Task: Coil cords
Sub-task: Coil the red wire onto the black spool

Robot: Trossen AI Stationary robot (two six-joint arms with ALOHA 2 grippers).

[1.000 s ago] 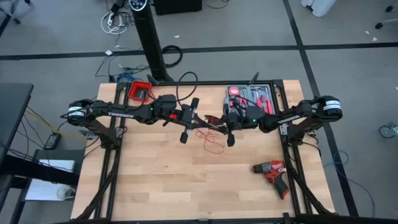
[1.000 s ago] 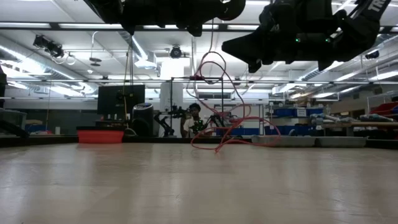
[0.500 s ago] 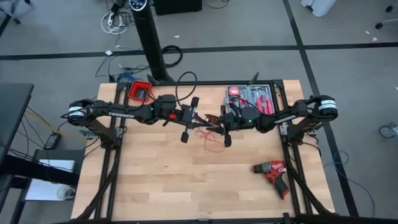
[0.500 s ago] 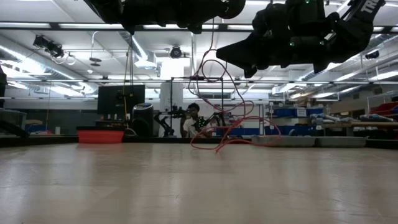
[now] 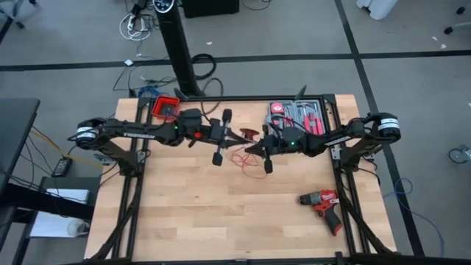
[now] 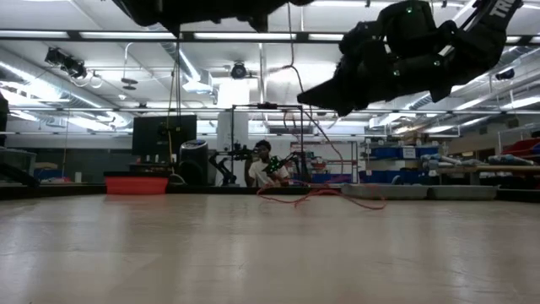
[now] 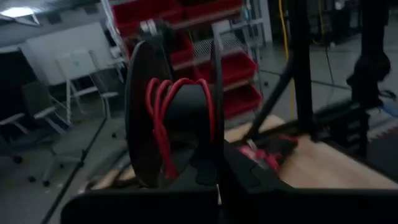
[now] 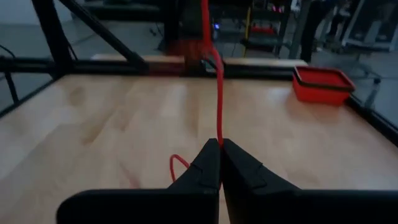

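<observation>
Both arms meet over the middle of the tabletop (image 5: 184, 221), toward its far edge, leaving the whole near half of the wood bare except for a drill (image 5: 322, 202) by the near right corner. A red bin (image 5: 166, 107) sits at the far left corner and a tool tray (image 5: 300, 115) at the far right.

The right gripper (image 8: 219, 157) has its fingers pressed together on the red cord (image 8: 219, 106), which runs taut from the fingertips toward the other arm. The left gripper (image 7: 186, 134) is closed around a dark spool (image 7: 142, 118), with several turns of the cord wound on its hub. The rest of the cord lies in loose loops on the wood just below the two grippers in the high view (image 5: 249, 160).

Only the low view shows the cord (image 6: 321, 192) hanging from above and trailing on the table, with a person seated in the room behind. The left arm carries lettering along its link in the high view, too small to read. The right wrist view alone shows the pinch itself.
</observation>
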